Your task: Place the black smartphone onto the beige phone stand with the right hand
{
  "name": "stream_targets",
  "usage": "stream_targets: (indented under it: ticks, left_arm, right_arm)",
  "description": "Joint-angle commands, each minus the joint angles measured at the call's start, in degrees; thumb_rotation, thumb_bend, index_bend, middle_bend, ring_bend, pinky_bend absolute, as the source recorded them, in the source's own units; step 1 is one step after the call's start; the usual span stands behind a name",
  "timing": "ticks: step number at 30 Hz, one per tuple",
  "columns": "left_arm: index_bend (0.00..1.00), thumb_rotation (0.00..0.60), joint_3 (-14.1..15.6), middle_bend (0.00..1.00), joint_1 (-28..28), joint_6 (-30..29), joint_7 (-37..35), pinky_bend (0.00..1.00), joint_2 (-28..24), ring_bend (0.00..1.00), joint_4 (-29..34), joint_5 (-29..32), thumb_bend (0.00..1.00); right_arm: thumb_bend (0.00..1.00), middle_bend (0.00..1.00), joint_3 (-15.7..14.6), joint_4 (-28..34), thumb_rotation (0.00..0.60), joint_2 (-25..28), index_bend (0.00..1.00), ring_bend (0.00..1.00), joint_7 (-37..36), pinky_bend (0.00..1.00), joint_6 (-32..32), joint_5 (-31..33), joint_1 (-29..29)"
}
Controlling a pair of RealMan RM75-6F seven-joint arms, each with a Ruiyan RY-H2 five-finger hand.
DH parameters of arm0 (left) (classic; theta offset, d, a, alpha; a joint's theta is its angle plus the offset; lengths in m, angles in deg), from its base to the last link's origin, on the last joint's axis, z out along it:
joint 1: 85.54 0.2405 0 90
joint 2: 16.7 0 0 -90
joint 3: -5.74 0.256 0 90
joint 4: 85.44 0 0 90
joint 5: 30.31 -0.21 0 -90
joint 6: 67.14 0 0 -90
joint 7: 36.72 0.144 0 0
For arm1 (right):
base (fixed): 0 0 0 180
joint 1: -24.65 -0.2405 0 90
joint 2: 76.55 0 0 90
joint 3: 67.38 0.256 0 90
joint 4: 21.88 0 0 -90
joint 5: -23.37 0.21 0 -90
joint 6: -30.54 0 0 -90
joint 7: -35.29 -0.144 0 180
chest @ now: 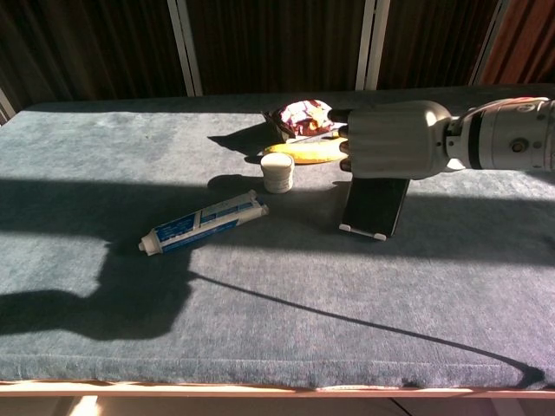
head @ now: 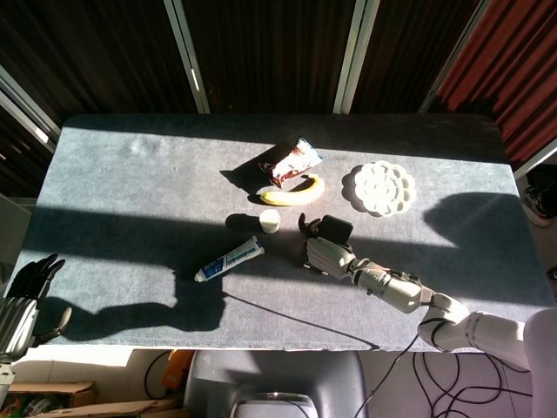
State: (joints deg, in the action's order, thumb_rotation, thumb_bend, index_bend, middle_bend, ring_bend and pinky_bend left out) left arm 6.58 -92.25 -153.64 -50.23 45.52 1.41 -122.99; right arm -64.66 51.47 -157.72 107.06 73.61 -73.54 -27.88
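Observation:
The black smartphone point(chest: 375, 204) stands nearly upright in the middle of the table, its lower edge resting in the beige lip of the phone stand point(chest: 362, 230). The rest of the stand is hidden behind the phone. My right hand point(chest: 390, 140) grips the phone from the right side; in the head view the right hand point(head: 326, 255) sits just in front of the smartphone point(head: 338, 229). At the bottom left, off the table's edge, my left hand point(head: 24, 292) holds nothing, with its fingers apart.
A toothpaste tube point(chest: 204, 222) lies left of the phone, with a small white jar point(chest: 278, 172) beside it. Behind them are a banana point(chest: 303, 152) and a snack packet point(chest: 302, 114). A white flower-shaped plate point(head: 379, 187) sits to the right.

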Motion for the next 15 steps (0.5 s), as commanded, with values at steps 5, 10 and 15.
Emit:
stream_targets:
  ticks: [5, 10, 15]
  left_arm:
    - [0.00, 0.600, 0.0, 0.00, -0.2, 0.3, 0.1, 0.00, 0.1, 0.00, 0.0, 0.0, 0.39]
    - [0.00, 0.600, 0.0, 0.00, -0.1, 0.2, 0.2, 0.00, 0.0, 0.00, 0.0, 0.0, 0.39]
    - [0.00, 0.600, 0.1, 0.00, -0.2, 0.5, 0.1, 0.00, 0.0, 0.00, 0.0, 0.0, 0.39]
  right_arm:
    - [0.25, 0.60, 0.1, -0.2, 0.600, -0.2, 0.60, 0.42, 0.7, 0.31, 0.0, 1.0, 0.3]
    - [0.25, 0.59, 0.2, -0.3, 0.600, -0.5, 0.54, 0.40, 1.4, 0.31, -0.2, 2.0, 0.5]
    - [0.25, 0.57, 0.5, -0.1, 0.600, -0.8, 0.43, 0.38, 2.7, 0.30, -0.3, 3.5, 0.7]
